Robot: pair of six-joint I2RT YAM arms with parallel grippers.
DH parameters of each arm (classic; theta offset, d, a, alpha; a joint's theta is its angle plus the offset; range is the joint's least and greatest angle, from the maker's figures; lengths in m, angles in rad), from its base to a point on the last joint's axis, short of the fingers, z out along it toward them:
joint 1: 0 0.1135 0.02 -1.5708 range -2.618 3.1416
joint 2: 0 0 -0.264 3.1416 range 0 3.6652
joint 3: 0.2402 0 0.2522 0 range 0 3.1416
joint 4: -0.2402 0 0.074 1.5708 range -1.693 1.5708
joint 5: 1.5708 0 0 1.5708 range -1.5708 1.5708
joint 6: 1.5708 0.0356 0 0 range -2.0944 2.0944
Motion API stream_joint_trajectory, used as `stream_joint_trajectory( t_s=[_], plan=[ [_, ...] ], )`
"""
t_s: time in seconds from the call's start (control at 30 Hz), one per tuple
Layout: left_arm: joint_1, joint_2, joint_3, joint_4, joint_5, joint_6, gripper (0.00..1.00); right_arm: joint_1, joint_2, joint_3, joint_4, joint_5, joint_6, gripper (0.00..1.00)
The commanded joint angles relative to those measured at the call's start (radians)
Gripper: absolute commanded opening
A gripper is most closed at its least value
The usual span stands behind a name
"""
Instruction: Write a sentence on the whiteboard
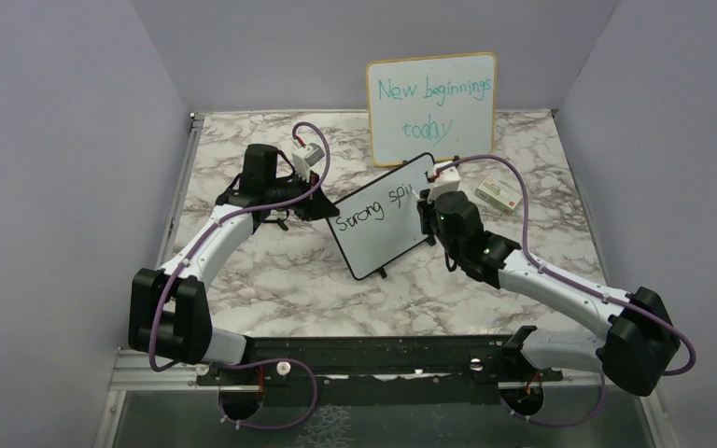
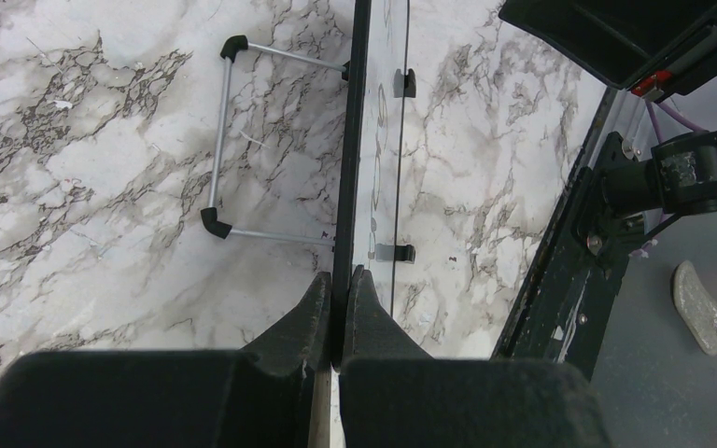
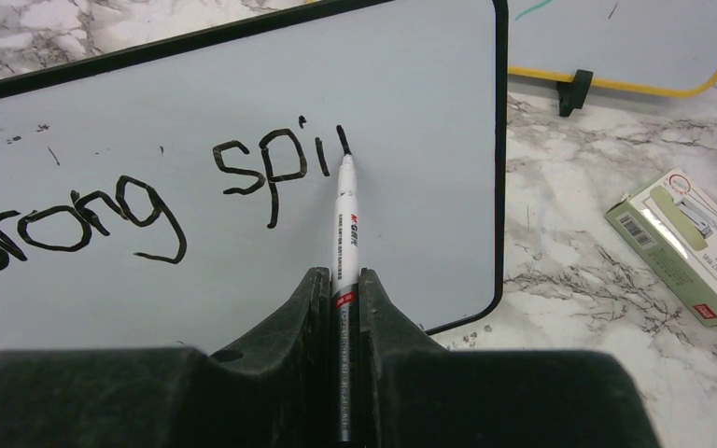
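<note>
Whiteboard (image 1: 383, 219), black-framed, stands at mid-surface, turned at an angle and leaning back on a wire stand (image 2: 219, 140) with black end caps. It lies between the two arms, just in front of a larger board (image 1: 432, 107) that stands at the back wall. Black handwriting reads "Strong spi", followed by one short fresh stroke. Left claw (image 2: 338, 280) is clenched on the whiteboard's frame at its left edge, one finger on each face. Right claw (image 3: 344, 280) is clenched around a white marker (image 3: 345, 215), which runs out between the fingers. The marker's black tip touches the whiteboard at that short stroke, right of the "i". The marker barrel carries small red and black print, too fine to read. The larger board, yellow-rimmed, bears teal writing: "New beginnings today". A small green-and-white box (image 3: 691, 247) lies closed on the marbled surface (image 1: 271, 271) to the right of the whiteboard, apart from it. It shows a barcode, a product picture and a red label; its contents are not visible. The right arm's wrist covers the whiteboard's right edge in the top view.
</note>
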Motion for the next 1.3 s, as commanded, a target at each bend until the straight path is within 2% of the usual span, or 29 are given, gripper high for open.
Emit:
stream_joint_trajectory(
  t_s=[0.0,0.37,0.8,1.27],
  plan=[
    [-0.022,0.061,-0.045,-0.119,-0.178,0.084,0.00,-0.001,-0.013,-0.018,-0.051,-0.032,0.021,0.00],
    [-0.022,0.064,-0.043,-0.119,-0.178,0.083,0.00,-0.002,-0.032,-0.026,-0.079,-0.033,0.029,0.00],
    [-0.023,0.062,-0.045,-0.118,-0.173,0.085,0.00,-0.002,-0.002,-0.005,0.033,0.011,-0.009,0.00],
    [-0.024,0.058,-0.046,-0.119,-0.170,0.085,0.00,-0.001,0.017,0.022,0.070,0.040,-0.035,0.00]
  ],
)
